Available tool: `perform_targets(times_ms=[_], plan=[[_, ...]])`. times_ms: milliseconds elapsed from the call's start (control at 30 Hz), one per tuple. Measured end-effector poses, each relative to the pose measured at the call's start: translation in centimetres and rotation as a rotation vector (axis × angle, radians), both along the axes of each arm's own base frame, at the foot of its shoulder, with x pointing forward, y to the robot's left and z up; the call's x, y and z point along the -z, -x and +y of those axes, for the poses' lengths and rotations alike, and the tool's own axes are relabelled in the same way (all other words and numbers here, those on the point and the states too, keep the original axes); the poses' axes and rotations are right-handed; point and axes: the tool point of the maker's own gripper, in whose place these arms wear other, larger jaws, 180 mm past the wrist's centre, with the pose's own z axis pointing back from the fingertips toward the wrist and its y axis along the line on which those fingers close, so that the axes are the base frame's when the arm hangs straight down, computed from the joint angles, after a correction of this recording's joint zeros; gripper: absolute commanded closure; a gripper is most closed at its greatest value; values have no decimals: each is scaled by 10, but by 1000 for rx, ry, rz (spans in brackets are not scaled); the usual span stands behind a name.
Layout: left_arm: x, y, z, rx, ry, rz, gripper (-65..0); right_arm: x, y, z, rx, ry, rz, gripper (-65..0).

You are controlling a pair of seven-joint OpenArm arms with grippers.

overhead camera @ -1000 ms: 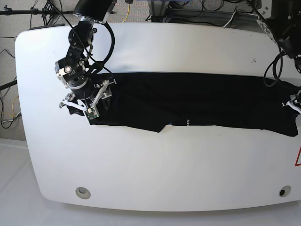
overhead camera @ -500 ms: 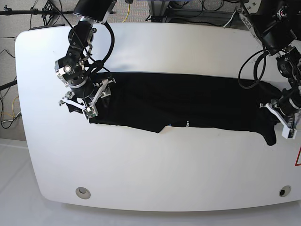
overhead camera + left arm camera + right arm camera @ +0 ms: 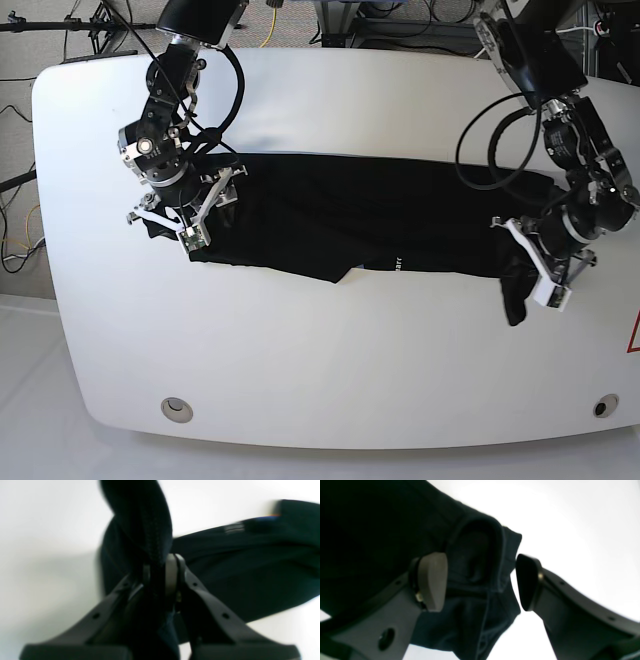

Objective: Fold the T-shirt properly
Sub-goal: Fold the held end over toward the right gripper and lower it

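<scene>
So the T-shirt (image 3: 390, 230) is lying as a long black strip across the middle of the white counter (image 3: 330, 370), already folded lengthwise by the look of it. The left gripper (image 3: 535, 272) has its jaws clenched on the right end of the strip and has lifted it, with a bit of fabric dangling off toward the near side. The right gripper (image 3: 185, 210) sits over the left end with its jaws spread wide; in the wrist view a bunched hem sits between the pads (image 3: 432, 581) but they aren't pinching it.

What could go wrong: the left end isn't held by anything, so if the left arm drags its end across, the whole strip could slide or skew instead of folding over. The hanging bit could also tuck under and leave a lumpy, crooked fold. The left wrist view is pretty blurry, so I can't tell how much cloth is really in that pinch, maybe only an edge, which could slip out.

Compared with a second ago: the left arm was way off at the right edge with the shirt stretched full length; now it's swung well inward and the right end has come with it. The right gripper has hardly shifted, jaws just as wide.
</scene>
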Motion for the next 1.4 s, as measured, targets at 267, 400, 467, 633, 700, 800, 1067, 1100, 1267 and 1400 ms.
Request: perform_targets(times_ms=[267, 400, 467, 633, 700, 800, 1067, 1100, 1267, 1400], plan=[[15, 7, -33, 60, 34, 35, -13, 0, 0, 1, -2, -3, 0, -416], [23, 12, -49, 88, 63, 51, -12, -1, -1, 2, -4, -1, -5, -417], [26, 15, -61, 106, 81, 61, -12, -2, -1, 2, -4, -1, -6, -416], [33, 21, -83, 133, 108, 81, -8, -2, -1, 2, -4, -2, -5, -415], [36, 25, -91, 143, 113, 99, -7, -2, -2, 2, -3, -2, -8, -415], [40, 30, -106, 166, 136, 115, -6, -4, -3, 4, -5, -7, -13, -415], [37, 30, -135, 225, 148, 125, -2, -3, -3, 4, -5, -9, -11, -417], [36, 29, -138, 231, 151, 121, -3, -3, -3, 4, -6, -9, -11, -417], [33, 29, -149, 258, 165, 111, -2, -4, -3, 6, -9, -11, -12, -417], [32, 27, -148, 263, 155, 103, -4, -3, -2, 6, -8, -11, -9, -416]])
